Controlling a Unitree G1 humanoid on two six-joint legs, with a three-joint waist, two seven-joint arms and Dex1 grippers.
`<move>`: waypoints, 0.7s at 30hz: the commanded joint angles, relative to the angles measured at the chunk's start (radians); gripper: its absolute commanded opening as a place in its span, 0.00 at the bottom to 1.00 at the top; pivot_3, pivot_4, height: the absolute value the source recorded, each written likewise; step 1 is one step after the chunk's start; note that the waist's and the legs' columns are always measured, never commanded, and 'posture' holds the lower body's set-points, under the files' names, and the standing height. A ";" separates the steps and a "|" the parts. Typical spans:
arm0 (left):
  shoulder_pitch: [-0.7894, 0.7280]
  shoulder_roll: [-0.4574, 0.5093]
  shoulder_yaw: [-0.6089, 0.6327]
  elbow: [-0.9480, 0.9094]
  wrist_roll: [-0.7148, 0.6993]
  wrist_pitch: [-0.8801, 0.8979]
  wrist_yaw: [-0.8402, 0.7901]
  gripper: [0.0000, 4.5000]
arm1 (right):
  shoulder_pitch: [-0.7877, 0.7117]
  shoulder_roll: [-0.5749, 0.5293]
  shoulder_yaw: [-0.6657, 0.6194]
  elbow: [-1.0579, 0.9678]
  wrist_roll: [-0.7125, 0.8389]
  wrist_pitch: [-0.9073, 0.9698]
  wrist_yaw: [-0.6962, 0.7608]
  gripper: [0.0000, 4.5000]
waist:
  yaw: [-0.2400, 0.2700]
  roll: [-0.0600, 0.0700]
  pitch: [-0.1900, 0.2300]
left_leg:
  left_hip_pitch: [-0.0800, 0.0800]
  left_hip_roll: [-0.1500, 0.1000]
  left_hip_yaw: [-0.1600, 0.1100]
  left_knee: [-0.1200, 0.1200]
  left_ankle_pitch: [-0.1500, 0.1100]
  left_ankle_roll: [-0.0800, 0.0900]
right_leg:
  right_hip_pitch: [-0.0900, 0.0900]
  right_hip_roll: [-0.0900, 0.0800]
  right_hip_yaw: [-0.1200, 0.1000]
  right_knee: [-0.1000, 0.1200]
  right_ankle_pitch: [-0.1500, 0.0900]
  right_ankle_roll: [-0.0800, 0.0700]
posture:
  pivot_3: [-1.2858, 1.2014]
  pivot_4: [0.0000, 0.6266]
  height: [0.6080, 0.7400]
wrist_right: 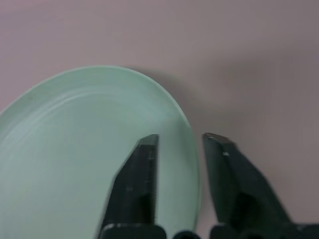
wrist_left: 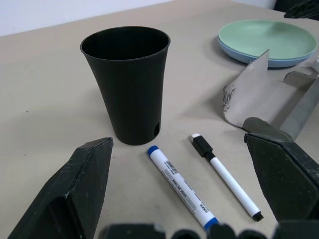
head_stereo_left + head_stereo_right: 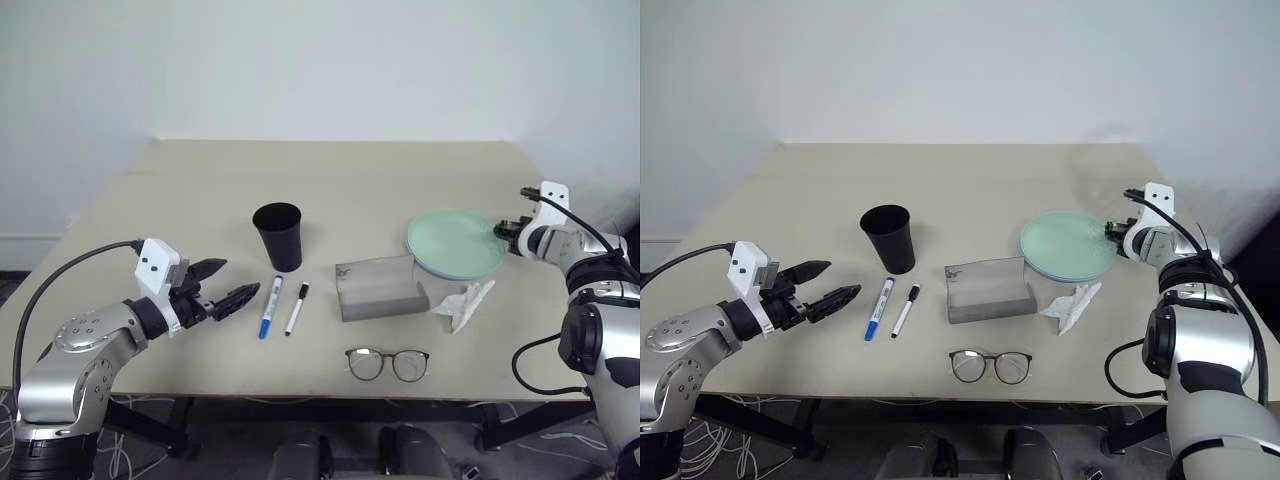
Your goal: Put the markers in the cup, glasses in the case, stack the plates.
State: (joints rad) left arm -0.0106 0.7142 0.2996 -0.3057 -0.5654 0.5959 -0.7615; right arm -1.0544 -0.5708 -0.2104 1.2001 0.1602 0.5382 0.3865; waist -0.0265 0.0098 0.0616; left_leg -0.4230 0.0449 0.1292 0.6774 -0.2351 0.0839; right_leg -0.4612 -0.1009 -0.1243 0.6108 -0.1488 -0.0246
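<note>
Plates (image 3: 455, 243) are sitting stacked on the table (image 3: 200, 190), green on blue, with the right pincer (image 1: 179, 142) straddling the rim, part-open, gripping nothing. Markers (image 3: 270, 305) are lying beside the cup (image 3: 278, 236), glasses (image 3: 388, 363) before the case (image 3: 378, 288). Left pincer (image 3: 225, 285) is gaping wide, empty.

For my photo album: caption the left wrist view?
Open left pincer facing black cup and two markers.

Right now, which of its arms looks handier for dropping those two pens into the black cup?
Probably the left. The left gripper hovers open right beside the markers and the cup, while the right gripper is far across the table at the stacked plates.
</note>
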 commanded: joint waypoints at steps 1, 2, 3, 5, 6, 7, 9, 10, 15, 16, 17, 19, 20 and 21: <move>-0.018 0.009 0.024 -0.009 0.001 -0.024 0.002 1.00 | -0.034 -0.019 0.041 -0.036 -0.043 -0.025 0.036 0.60 | 0.000 0.000 0.000 | 0.000 0.000 0.000 0.000 0.000 0.000 | 0.000 0.000 0.000 0.000 0.000 0.000 | 0.52 0.00 0.90; -0.020 0.009 0.023 -0.008 0.002 -0.025 0.002 1.00 | -0.033 -0.028 0.058 -0.043 -0.057 -0.038 0.060 0.69 | 0.000 0.000 0.000 | 0.000 0.000 0.000 0.000 0.000 0.000 | 0.000 0.000 0.000 0.000 0.000 0.000 | 0.52 0.00 0.90; -0.022 0.010 0.022 -0.006 0.002 -0.025 0.002 1.00 | -0.032 -0.038 0.078 -0.052 -0.071 -0.047 0.094 0.77 | 0.000 0.000 0.000 | 0.000 0.000 0.000 0.000 0.000 0.000 | 0.000 0.000 0.000 0.000 0.000 0.000 | 0.52 0.00 0.90; -0.026 0.012 0.022 -0.002 0.003 -0.027 0.001 1.00 | -0.024 -0.065 0.135 -0.085 -0.108 -0.075 0.200 0.91 | 0.000 0.000 0.000 | 0.000 0.000 0.000 0.000 0.000 0.000 | 0.000 0.000 0.000 0.000 0.000 0.000 | 0.52 0.00 0.90; -0.029 0.013 0.021 0.001 0.004 -0.028 0.000 1.00 | -0.019 -0.078 0.161 -0.102 -0.124 -0.088 0.251 0.91 | 0.001 0.000 0.000 | 0.000 0.000 0.000 0.000 0.000 0.000 | 0.000 0.000 0.000 0.000 0.000 0.000 | 0.52 0.00 0.90; -0.030 0.014 0.021 0.003 0.004 -0.028 0.000 1.00 | -0.014 -0.092 0.185 -0.121 -0.135 -0.094 0.302 0.91 | 0.001 0.001 0.000 | 0.000 0.000 0.000 0.000 0.000 0.000 | -0.001 0.000 0.000 0.000 0.000 0.000 | 0.52 0.00 0.90; -0.033 0.015 0.020 0.006 0.006 -0.030 -0.001 1.00 | 0.003 -0.124 0.226 -0.170 -0.152 -0.103 0.409 0.91 | 0.001 0.001 0.000 | 0.000 0.000 0.000 0.000 0.000 0.000 | -0.001 0.000 0.000 0.000 0.000 0.000 | 0.52 0.00 0.90; -0.035 0.015 0.019 0.007 0.007 -0.031 -0.001 1.00 | 0.018 -0.144 0.248 -0.205 -0.160 -0.110 0.465 0.91 | 0.001 0.001 0.000 | 0.000 0.000 0.000 0.000 0.000 0.000 | -0.001 0.000 0.000 0.000 0.000 0.000 | 0.52 0.00 0.90; -0.039 0.014 0.015 0.011 0.008 -0.034 -0.002 1.00 | 0.135 -0.242 0.281 -0.455 -0.128 -0.130 0.710 0.91 | 0.003 0.000 0.000 | 0.000 0.000 0.000 0.000 0.000 0.000 | 0.000 -0.001 0.000 0.000 0.000 0.000 | 0.52 0.00 0.90; -0.038 0.013 0.015 0.011 0.008 -0.035 -0.002 1.00 | 0.170 -0.262 0.280 -0.516 -0.117 -0.142 0.753 0.91 | 0.005 0.000 0.000 | 0.000 0.000 0.000 0.000 0.000 0.000 | -0.001 -0.001 0.000 0.000 0.000 0.000 | 0.52 0.00 0.90; -0.037 0.013 0.014 0.010 0.008 -0.035 -0.002 1.00 | 0.203 -0.281 0.278 -0.572 -0.104 -0.137 0.792 0.91 | 0.006 0.000 0.000 | 0.000 0.000 -0.001 0.000 0.000 0.000 | -0.001 -0.001 -0.001 0.000 0.000 0.000 | 0.52 0.00 0.90; -0.037 0.012 0.013 0.010 0.009 -0.035 -0.001 1.00 | 0.247 -0.305 0.269 -0.640 -0.083 -0.109 0.840 0.91 | 0.005 0.000 0.000 | 0.000 0.000 -0.001 0.000 0.000 0.000 | -0.001 -0.001 -0.001 0.000 0.000 0.000 | 0.52 0.00 0.90; -0.036 0.012 0.012 0.010 0.009 -0.035 -0.001 1.00 | 0.260 -0.315 0.265 -0.664 -0.070 -0.066 0.860 0.91 | 0.004 0.000 0.000 | 0.000 0.000 -0.001 0.000 0.000 0.000 | -0.001 -0.001 -0.001 0.000 0.000 0.000 | 0.52 0.00 0.90; -0.036 0.011 0.012 0.010 0.009 -0.034 -0.001 1.00 | 0.268 -0.321 0.262 -0.680 -0.062 -0.034 0.871 0.91 | 0.004 0.000 0.000 | 0.000 0.000 -0.001 0.000 0.000 0.000 | -0.001 -0.001 -0.001 0.000 0.000 0.000 | 0.52 0.00 0.90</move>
State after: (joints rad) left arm -0.0319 0.7154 0.2955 -0.2788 -0.5568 0.5772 -0.7628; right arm -0.7753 -0.8631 0.0751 0.5780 0.0633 0.4609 1.2267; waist -0.0228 0.0102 0.0616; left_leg -0.4228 0.0455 0.1289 0.6775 -0.2355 0.0841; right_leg -0.4621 -0.1021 -0.1251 0.6102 -0.1490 -0.0248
